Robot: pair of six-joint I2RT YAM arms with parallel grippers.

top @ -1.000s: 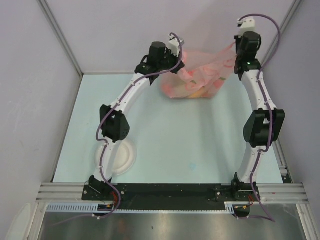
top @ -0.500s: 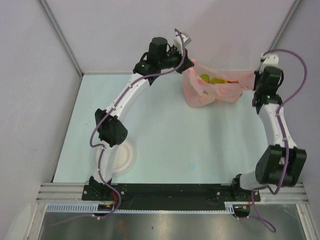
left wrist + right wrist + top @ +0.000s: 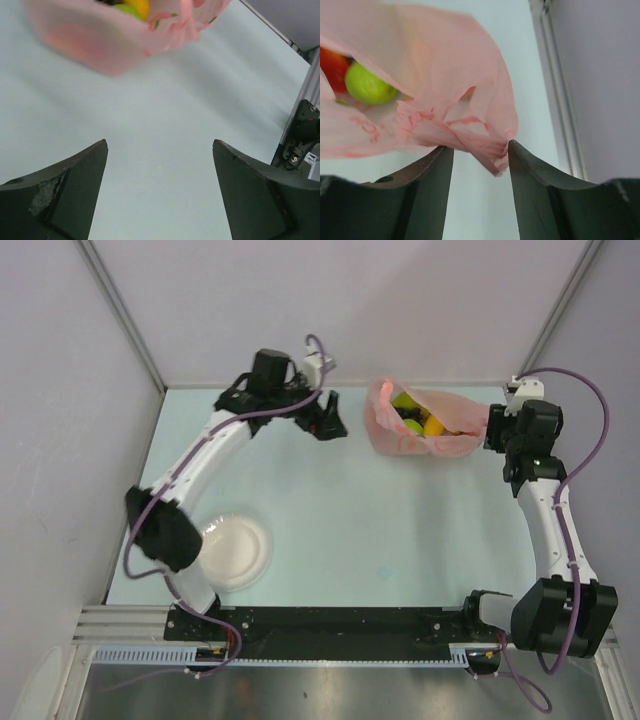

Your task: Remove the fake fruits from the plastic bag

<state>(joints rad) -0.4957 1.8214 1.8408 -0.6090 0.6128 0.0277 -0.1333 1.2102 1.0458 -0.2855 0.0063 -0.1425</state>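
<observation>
Checking all three cams: the plastic bag (image 3: pixel 392 438) lies on the tabletop (image 3: pixel 380 530) close to the far edge, right of ctr and toward the far-right corner, w/ its mouth gaping upward so the top cam looks straight in. The fake fruits (image 3: pixel 420 418) that I can see are inside it: a green apple (image 3: pixel 405 400) on the far side, a yellow-orange one (image 3: pixel 435 425) just beside it, sth dark (image 3: pixel 411 426) btw them that I can't make out, and on the R wrist cam a red piece (image 3: pixel 332 67) touching the apple. L gripper (image 3: pixel 160 145) hangs over bare tabletop to the left of the bag, apart from it, fingers spread wide w/ nothing btw them. On its own cam the bag sits ahead at the top of the view, blurred, w/ a bit of yellow and green showing at the mouth. R gripper (image 3: pixel 480 145) sits at the bag's right end, near the right edge of the tabletop, jaws about half apart. A crumpled fold of the pink plastic lies in the gap and brushes both fingers (image 3: pixel 530 185), but it's bunched and loose, not squeezed flat, so I don't read it as a real grip. White plate (image 3: pixel 245 552) rests by the near edge on the left side, well apart from the bag; the L arm's elbow covers its left rim in the top cam.
</observation>
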